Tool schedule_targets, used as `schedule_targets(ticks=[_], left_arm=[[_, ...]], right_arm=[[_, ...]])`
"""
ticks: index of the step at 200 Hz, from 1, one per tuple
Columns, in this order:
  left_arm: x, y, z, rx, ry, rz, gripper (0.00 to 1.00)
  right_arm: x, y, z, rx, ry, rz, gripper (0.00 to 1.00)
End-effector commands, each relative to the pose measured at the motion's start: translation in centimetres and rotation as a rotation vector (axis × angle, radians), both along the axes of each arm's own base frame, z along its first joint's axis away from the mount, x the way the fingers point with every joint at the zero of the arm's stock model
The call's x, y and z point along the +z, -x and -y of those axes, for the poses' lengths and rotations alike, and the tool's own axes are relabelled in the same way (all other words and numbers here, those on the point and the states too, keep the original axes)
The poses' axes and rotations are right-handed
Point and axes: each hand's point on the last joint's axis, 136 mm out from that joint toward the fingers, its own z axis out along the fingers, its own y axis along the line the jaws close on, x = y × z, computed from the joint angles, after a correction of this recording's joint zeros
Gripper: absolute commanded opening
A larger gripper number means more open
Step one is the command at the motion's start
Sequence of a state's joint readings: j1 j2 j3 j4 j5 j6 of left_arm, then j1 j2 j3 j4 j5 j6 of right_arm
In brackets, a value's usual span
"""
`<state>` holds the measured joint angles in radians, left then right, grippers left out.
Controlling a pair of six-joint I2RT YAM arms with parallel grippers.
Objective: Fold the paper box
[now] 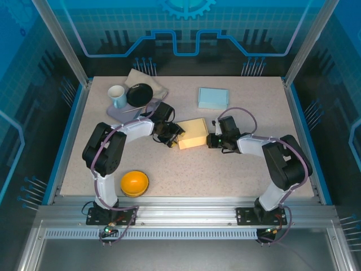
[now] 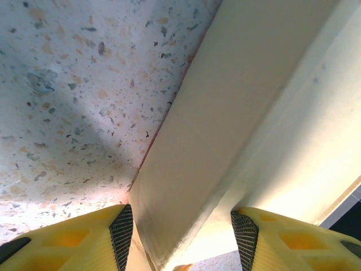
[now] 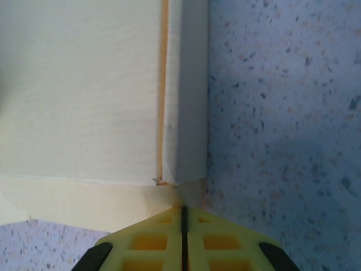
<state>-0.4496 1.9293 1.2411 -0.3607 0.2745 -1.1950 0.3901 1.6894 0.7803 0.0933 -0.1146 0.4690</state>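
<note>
Sitting nearest, by the near edge of the desk [image 1: 225, 175] toward its left corner, is an orange bowl [image 1: 135, 183]. At the desk's middle lies the cream paper box [image 1: 192, 133], with an arm at either side. The left pincer [image 1: 174, 135] stands about half apart astride the box's left edge, both pads against the card. The right pincer [image 1: 211, 140] is fully closed, its tips touching a flap on the box's right side; whether any card is pinched between them cannot be told. Beyond, toward the far edge, a pale blue box [image 1: 213, 97] lies right of centre. Near the far-left corner a pale cup [image 1: 117, 96] and a black dish [image 1: 139, 94] sit by a beige cloth [image 1: 148, 79].
</note>
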Motion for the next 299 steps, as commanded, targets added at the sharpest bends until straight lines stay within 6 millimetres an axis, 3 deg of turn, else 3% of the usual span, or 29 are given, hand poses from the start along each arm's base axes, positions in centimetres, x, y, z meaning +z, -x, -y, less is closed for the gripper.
schedule_targets(ticks=[1, 35, 94, 101, 123, 145, 177, 190, 211, 245, 299], left_arm=[[-5.0, 3.8, -3.1, 0.010, -0.160, -0.176, 0.54], [-4.8, 4.1, -2.4, 0.004, -0.126, -0.180, 0.54], [-2.2, 4.1, -1.9, -0.038, -0.120, -0.135, 0.54], [-2.1, 4.2, -1.8, -0.041, -0.118, -0.136, 0.54], [-2.1, 4.4, -2.1, -0.044, -0.130, -0.141, 0.55], [-2.3, 4.5, -2.3, -0.039, -0.141, -0.149, 0.55], [-2.4, 4.2, -2.2, -0.030, -0.142, -0.148, 0.55], [-2.3, 4.1, -2.2, -0.030, -0.146, -0.145, 0.55], [-2.3, 4.0, -2.3, -0.028, -0.152, -0.144, 0.55], [-2.6, 4.1, -2.4, -0.021, -0.157, -0.149, 0.55], [-2.9, 4.4, -2.5, -0.012, -0.153, -0.157, 0.55]], right_arm=[[-1.0, -0.7, -0.2, -0.015, -0.008, 0.000, 0.08], [-1.0, -1.1, -0.1, -0.015, -0.002, 0.008, 0.08], [-1.2, -2.4, 0.0, 0.016, -0.005, -0.020, 0.09], [-0.4, -3.4, -0.3, 0.022, -0.009, 0.000, 0.09], [0.1, -3.8, -0.7, 0.041, -0.009, -0.005, 0.12], [1.5, -2.8, -1.2, 0.077, 0.017, 0.024, 0.13], [4.0, 0.7, -2.9, 0.188, 0.124, 0.106, 0.16], [3.5, 3.3, -3.7, 0.244, 0.162, 0.100, 0.16], [3.8, 5.6, -5.8, 0.306, 0.171, 0.113, 0.16], [3.4, 5.9, -8.3, 0.289, 0.059, 0.090, 0.15], [1.0, 5.1, -11.2, 0.232, -0.071, 0.029, 0.11]])
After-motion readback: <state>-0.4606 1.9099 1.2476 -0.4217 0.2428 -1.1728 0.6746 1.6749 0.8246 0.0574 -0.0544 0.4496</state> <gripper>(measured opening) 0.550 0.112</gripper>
